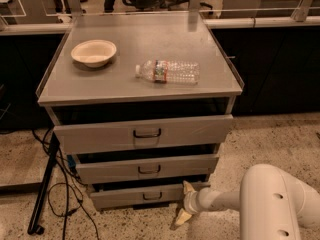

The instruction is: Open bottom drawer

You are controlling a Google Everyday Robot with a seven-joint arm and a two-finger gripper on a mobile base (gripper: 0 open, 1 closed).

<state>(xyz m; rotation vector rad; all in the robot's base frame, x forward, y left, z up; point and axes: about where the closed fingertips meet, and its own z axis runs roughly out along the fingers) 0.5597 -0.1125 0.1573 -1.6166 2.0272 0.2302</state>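
Arm (280,204) enters from lower right, low to the floor (270,139): fat white link in the corner, thinner white forearm running left and roughly level to the wrist. Gripper (184,202) sits at the foot of the cabinet, just off the right end of the bottom drawer (125,196), pointing left. It's spread wide, stacked vertically: upper of the two tan fingers (188,187) angles up to the right end of the drawer front, lower one angles down toward the floor. Nothing between them, not gripping anything. Can't tell if the upper tip actually touches the drawer front or just overlaps it in this view. Gripper is well right of the dark loop handle (151,196), which is at the drawer's centre, untouched. Bottom drawer is lowest of three grey fronts, shortest and narrowest, dark gap above it; looks close to shut. Middle drawer (110,170) above it, top drawer (100,134) above that. On the cabinet top (125,91): beige bowl (93,52) at left, clear plastic bottle (167,71) lying on its side near centre. Black cables (60,184) and a black pole (42,189) on the floor at left of the cabinet.
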